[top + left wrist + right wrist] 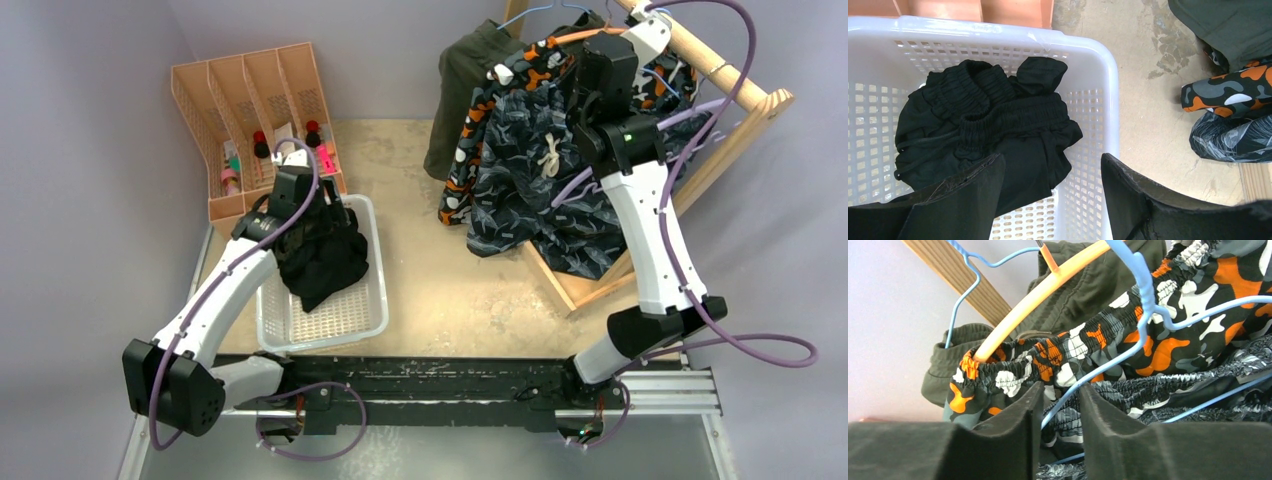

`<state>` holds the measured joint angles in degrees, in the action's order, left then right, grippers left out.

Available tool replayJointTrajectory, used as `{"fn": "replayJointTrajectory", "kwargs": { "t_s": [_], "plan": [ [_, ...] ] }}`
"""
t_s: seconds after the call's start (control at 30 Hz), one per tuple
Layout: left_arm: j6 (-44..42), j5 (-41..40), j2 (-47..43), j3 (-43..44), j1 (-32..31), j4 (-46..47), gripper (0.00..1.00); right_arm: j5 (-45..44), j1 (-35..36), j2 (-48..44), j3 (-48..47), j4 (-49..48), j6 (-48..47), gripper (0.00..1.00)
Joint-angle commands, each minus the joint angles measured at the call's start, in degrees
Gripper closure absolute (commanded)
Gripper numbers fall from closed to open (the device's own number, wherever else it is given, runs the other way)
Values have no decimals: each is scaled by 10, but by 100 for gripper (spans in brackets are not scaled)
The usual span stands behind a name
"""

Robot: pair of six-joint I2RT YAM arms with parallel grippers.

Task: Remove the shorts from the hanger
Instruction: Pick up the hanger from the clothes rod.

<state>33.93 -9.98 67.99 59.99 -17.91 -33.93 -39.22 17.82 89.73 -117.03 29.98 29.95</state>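
Tabletop (420, 270): beige, stained, grey-purple walls behind; white basket (379, 290) at near-left edge.
Black shorts (320, 255): off the hanger, bunched in basket.
Wooden rack (750, 100): far-right corner; olive shorts (460, 90), orange camouflage shorts (1158, 350) and dark camouflage shorts (520, 190) hang there.
Left gripper (1052, 165): over basket, jaws spread, empty.
Right gripper (1062, 390): at rack, jaws nearly together around blue hanger (1143, 290) wire; real pinch or not, cannot tell.
Risk: clamping wire, not cloth, likely drags the hanger off; tangled hangers could pull neighbouring pairs down.
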Motion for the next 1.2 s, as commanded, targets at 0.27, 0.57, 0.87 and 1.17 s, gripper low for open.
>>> {"fn": "replayJointTrajectory", "kwargs": {
  "t_s": [0.27, 0.57, 0.87, 1.17],
  "plan": [
    [6, -9, -10, 12, 0, 10, 32, 3, -4, -72, 58, -84, -5, 100],
    [12, -2, -6, 15, 1, 14, 32, 11, -4, -92, 38, -104, -26, 100],
    [12, 4, 6, 26, 1, 15, 33, 78, -3, -112, 18, -111, -32, 100],
    [5, 0, 0, 35, 0, 4, 33, 205, -4, -173, 87, -57, 31, 100]
  ]
}}
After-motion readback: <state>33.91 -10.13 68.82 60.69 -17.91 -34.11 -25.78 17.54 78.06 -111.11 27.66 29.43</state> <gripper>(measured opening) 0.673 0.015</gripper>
